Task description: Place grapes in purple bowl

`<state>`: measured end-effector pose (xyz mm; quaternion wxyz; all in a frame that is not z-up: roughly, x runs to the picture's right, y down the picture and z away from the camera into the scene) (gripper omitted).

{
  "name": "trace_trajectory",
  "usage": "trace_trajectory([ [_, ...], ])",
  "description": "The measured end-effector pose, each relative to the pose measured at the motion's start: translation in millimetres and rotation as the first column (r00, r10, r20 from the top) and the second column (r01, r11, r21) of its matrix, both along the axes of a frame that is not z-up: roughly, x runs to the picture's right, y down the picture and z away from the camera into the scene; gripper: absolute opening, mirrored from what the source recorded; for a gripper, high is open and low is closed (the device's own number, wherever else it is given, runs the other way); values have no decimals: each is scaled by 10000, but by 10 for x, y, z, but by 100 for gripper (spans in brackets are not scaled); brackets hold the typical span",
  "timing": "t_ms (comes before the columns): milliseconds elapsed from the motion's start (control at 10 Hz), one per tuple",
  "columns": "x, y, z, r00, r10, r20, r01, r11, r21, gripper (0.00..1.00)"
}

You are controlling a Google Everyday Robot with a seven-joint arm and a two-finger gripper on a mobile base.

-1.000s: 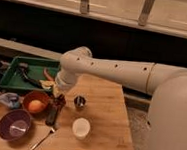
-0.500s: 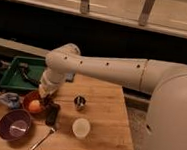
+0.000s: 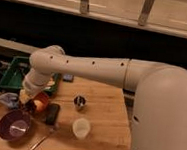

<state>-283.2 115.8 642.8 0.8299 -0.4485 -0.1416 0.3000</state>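
A dark elongated block is lying on the wooden table, just right of the orange bowl. The purple bowl (image 3: 13, 125) sits at the table's front left corner and looks empty but for a glint. My gripper (image 3: 32, 94) is at the end of the white arm, well above the table, at the orange bowl's left edge and left of the dark block, up and right of the purple bowl. The arm's wrist covers most of it.
An orange bowl (image 3: 38, 104) holds a round orange fruit. A small metal cup (image 3: 80, 102) and a white cup (image 3: 80, 127) stand mid-table. A utensil (image 3: 43, 138) lies near the front edge. A green tray (image 3: 14, 76) is at back left, with a blue object (image 3: 8, 99) beside it.
The end of my arm has swung left, from above the dark block to the orange bowl's left edge. The dark block stays in about the same spot on the table.
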Motion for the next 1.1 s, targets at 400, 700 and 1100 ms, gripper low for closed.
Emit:
trace_trajectory([
  [400, -378, 256, -262, 9877, -1031, 1175, 1051, 9944, -109, 0],
  [700, -427, 451, 18, 9863, -1395, 886, 1449, 9877, -584, 18],
  [1100, -379, 612, 426, 9907, -1317, 332, 1352, 9794, -1499, 59],
])
